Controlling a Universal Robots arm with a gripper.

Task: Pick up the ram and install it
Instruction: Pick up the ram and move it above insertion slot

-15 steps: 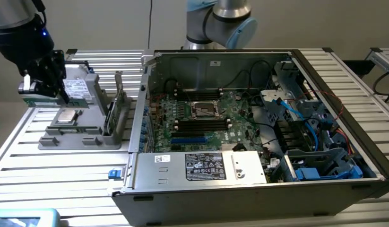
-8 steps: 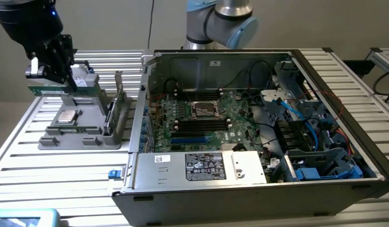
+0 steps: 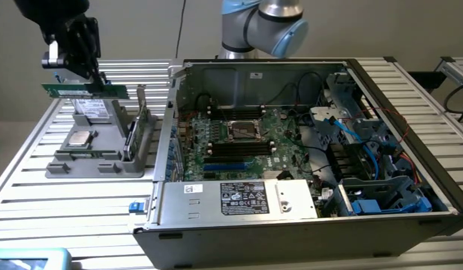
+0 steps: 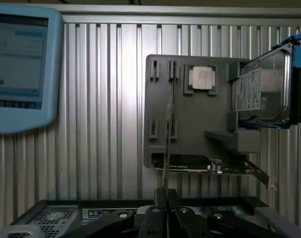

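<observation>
The ram (image 3: pixel 73 90) is a thin green stick held level in the air above the grey holder tray (image 3: pixel 96 152), at the exterior view's left. My black gripper (image 3: pixel 98 83) is shut on it from above, gripping nearer one end. In the wrist view the ram (image 4: pixel 167 139) appears edge-on as a thin line running out from between the fingertips of the gripper (image 4: pixel 163 196), over the grey tray (image 4: pixel 190 124). The open computer case (image 3: pixel 291 140) lies to the exterior view's right, with black memory slots (image 3: pixel 235 149) and blue slots (image 3: pixel 227 166) on its motherboard.
The tray also carries a square silver processor chip (image 4: pixel 202 78), a hard drive (image 4: pixel 262 91) and a green card (image 4: pixel 205 166) standing on edge. A light blue pendant screen (image 4: pixel 21 64) lies on the slatted table (image 3: pixel 36 208). Cables and drive cages crowd the case's right side.
</observation>
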